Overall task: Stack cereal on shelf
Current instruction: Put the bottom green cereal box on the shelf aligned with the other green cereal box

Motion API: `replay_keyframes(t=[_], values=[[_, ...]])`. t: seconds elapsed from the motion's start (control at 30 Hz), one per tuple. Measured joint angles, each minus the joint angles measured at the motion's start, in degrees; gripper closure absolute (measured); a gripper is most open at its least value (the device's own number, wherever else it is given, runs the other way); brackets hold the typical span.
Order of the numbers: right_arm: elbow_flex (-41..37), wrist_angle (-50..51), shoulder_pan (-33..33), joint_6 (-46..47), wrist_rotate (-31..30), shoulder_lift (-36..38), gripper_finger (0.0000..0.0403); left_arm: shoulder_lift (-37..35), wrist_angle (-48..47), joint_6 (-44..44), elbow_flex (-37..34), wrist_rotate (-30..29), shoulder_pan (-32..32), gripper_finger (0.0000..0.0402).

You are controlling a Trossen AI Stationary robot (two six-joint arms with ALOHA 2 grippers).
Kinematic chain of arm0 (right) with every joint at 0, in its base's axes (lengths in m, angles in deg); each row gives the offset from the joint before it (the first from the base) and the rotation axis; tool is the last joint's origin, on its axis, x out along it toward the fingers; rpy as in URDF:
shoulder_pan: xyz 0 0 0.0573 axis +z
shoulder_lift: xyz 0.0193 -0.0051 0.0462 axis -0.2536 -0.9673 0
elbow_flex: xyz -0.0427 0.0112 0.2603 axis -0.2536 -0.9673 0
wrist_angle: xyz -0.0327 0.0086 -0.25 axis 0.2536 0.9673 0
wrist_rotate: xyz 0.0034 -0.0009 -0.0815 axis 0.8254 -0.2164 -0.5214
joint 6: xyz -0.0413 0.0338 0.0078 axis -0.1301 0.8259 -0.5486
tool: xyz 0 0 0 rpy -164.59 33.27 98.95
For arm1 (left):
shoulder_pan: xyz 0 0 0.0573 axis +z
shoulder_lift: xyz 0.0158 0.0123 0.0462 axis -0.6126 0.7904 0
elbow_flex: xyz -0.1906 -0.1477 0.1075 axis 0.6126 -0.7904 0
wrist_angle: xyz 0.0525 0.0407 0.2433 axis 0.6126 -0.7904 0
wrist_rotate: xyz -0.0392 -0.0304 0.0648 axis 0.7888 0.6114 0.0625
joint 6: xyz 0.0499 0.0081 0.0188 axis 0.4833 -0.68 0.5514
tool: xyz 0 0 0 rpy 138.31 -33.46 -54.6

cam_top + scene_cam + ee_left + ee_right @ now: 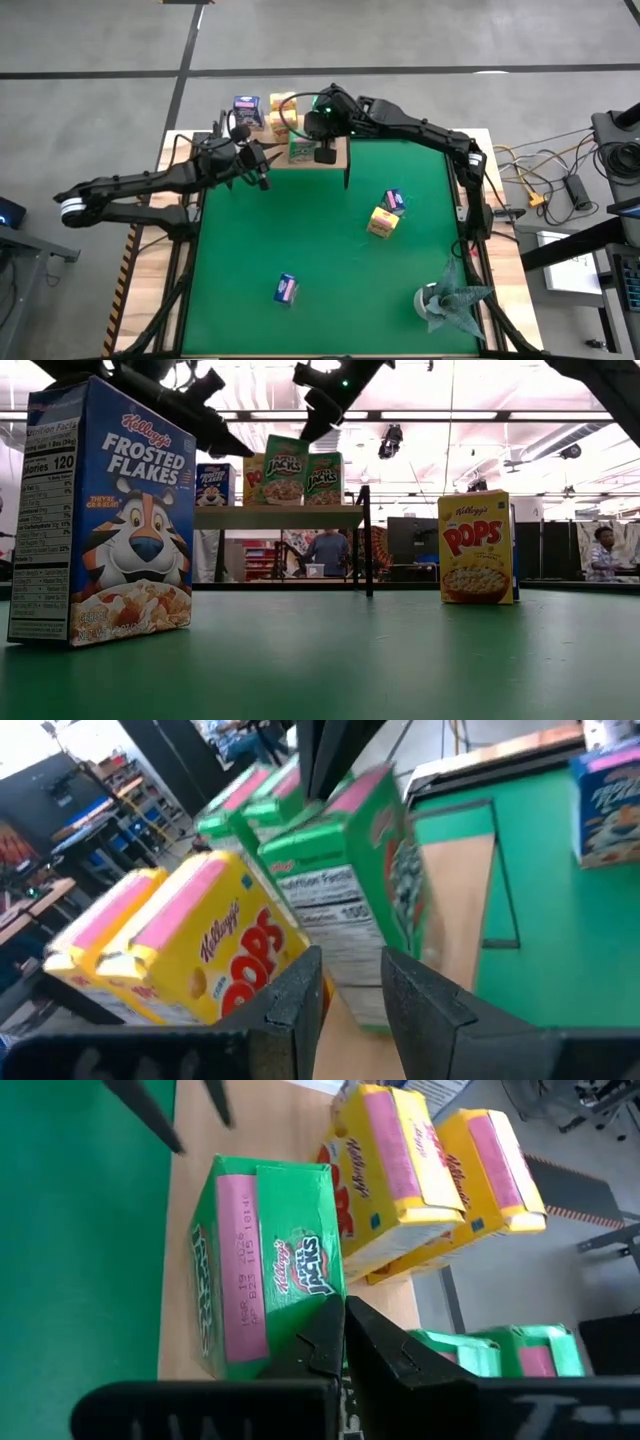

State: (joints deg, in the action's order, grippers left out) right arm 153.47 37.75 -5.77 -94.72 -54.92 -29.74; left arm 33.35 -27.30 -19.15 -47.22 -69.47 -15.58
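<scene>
The shelf stands at the mat's far edge. On it stand a blue cereal box, two yellow ones and green ones. One green box stands near the board's front edge, and my right gripper is shut right at its top edge, above the shelf. My left gripper is open with nothing between its fingers. It hovers over the shelf's front left part, pointing at the yellow and green boxes. Two blue boxes and a yellow one rest on the mat. My right gripper's shut fingertips stand at the green box's upper edge, slanting down from above. I cannot tell whether they touch it. The box stands upright on the shelf board.
A grey-green potted plant sits at the mat's near right corner. The mat is bare between the loose boxes. Beyond the table, people show in the room.
</scene>
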Motion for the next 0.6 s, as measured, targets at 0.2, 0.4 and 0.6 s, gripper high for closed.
replay_keyframes(t=[0.2, 0.4, 0.6], values=[[0.0, 0.0, 1.0, -0.2, 0.0, 0.2, 0.0394, 4.1, 1.8, -0.3, 0.0, -0.1, 0.8, 0.0313], [-0.1, -0.1, 1.0, -0.4, -0.9, 0.8, 0.0394, 6.5, 3.2, -0.3, 0.0, -3.1, 0.9, 0.0313], [-0.1, -0.1, 1.1, -0.7, -1.1, 1.8, 0.0394, 6.8, 3.2, -0.4, 0.0, -4.5, 0.9, 0.0313]])
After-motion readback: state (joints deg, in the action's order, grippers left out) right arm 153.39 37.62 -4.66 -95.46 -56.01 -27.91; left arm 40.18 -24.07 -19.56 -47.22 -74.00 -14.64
